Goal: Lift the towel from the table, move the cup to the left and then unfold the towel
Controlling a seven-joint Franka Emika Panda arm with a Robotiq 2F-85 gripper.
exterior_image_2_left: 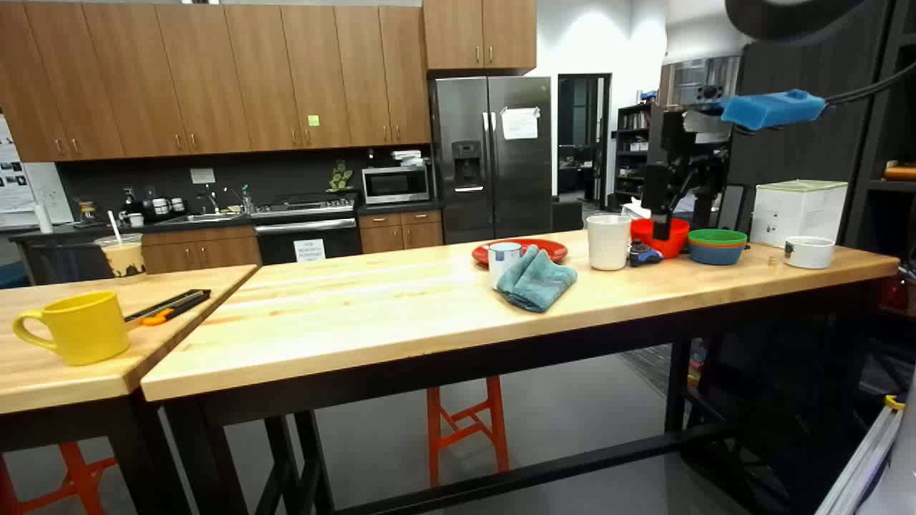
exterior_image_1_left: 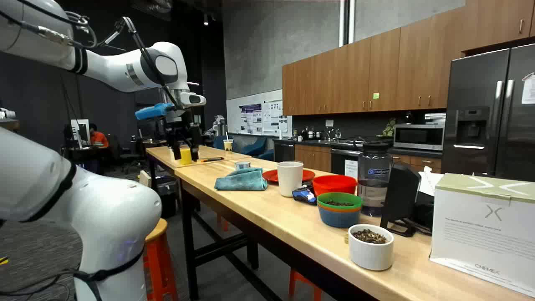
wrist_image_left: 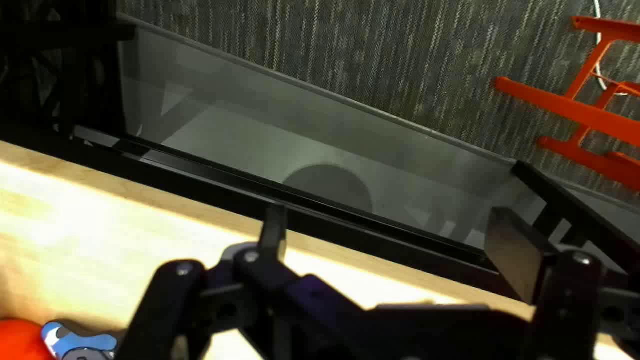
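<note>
Wrist view: your black two-finger gripper stands with its fingers spread wide, and through the gap you see the long edge of the light wooden, black-framed table. In an exterior view, you find the soft teal-blue cloth towel lying folded on the table; seen from there, a small white-and-blue cylindrical cup stands just behind it, and a tall plain white cup stands to its right, in front of a flat round red plate. In an exterior view, you have the gripper hanging above table height, well apart from the towel, fingertips overlapping a round red bowl in line of sight; clearance cannot be told. The towel partly hides the small cup; whether they touch, you cannot tell. A yellow handled mug stands on the adjoining wooden table.
</note>
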